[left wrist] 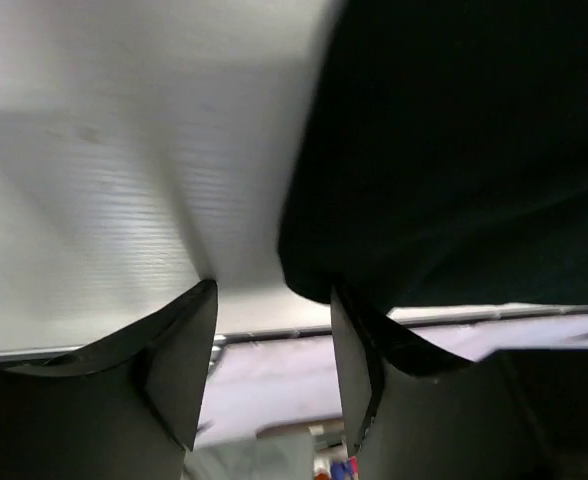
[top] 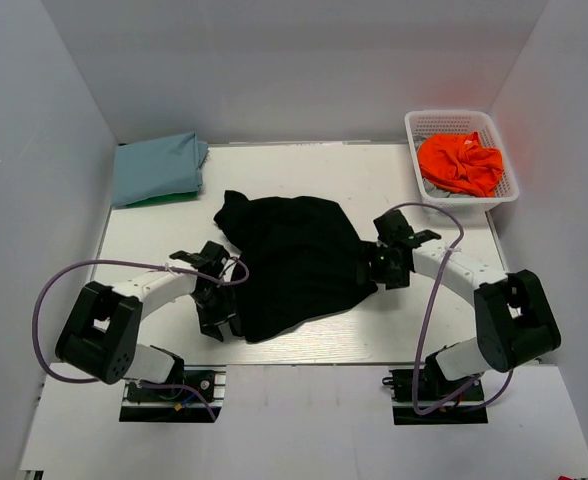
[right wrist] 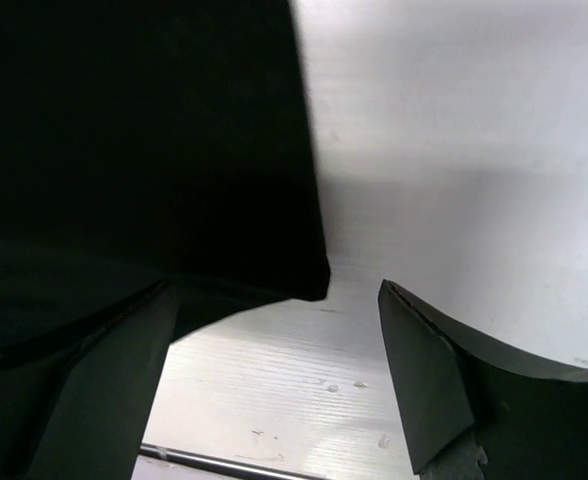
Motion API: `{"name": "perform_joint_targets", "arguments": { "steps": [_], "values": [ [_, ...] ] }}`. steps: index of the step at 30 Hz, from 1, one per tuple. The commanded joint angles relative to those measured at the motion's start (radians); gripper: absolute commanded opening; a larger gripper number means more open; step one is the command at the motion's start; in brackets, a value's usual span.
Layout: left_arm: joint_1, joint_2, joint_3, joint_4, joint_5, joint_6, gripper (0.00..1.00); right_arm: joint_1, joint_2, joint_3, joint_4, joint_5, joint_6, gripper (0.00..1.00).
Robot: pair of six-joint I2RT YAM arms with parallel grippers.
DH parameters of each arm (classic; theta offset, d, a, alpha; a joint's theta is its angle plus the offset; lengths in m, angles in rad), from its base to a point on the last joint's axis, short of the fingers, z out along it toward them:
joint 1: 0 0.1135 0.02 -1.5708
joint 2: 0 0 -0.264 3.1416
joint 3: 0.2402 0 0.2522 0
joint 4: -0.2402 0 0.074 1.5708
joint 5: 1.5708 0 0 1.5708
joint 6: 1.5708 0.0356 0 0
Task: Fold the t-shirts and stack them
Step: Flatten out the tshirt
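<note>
White walls close in the pale surface (top: pixel 394 190) on three sides. The black t-shirt (top: pixel 294 260) lies in the middle of it, wrinkled and not flat.

My left tool (top: pixel 217 305) is low at the shirt's left hem, my right tool (top: pixel 379 262) at its right edge. The left wrist view shows the left tool half spread, bare surface between the fingers and the hem only beside one finger. The right tool is spread wide, with one corner of the shirt in its gap.

The light blue t-shirt (top: pixel 157 167) lies folded at the far left on the green t-shirt (top: pixel 164 199). The orange t-shirt (top: pixel 461 163) is in the basket (top: pixel 504 190).

I think the left tool could miss the hem or catch too little of it. Then the cloth would slip out and the fold would come crooked.
</note>
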Motion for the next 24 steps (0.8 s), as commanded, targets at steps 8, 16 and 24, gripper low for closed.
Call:
{"name": "perform_joint_targets", "arguments": {
  "steps": [8,16,24],
  "values": [
    [-0.074,0.149,0.098,0.134,-0.117,-0.027,0.33,0.02,0.085,-0.033,0.098,-0.055,-0.009,0.58],
    [-0.085,0.142,0.39,0.069,-0.267,0.022,0.0,0.02,0.094,0.079,0.139,-0.054,-0.119,0.0],
    [-0.094,-0.081,0.785,0.177,-0.416,0.165,0.0,0.02,-0.183,0.34,0.162,0.206,-0.126,0.0]
  ]
}}
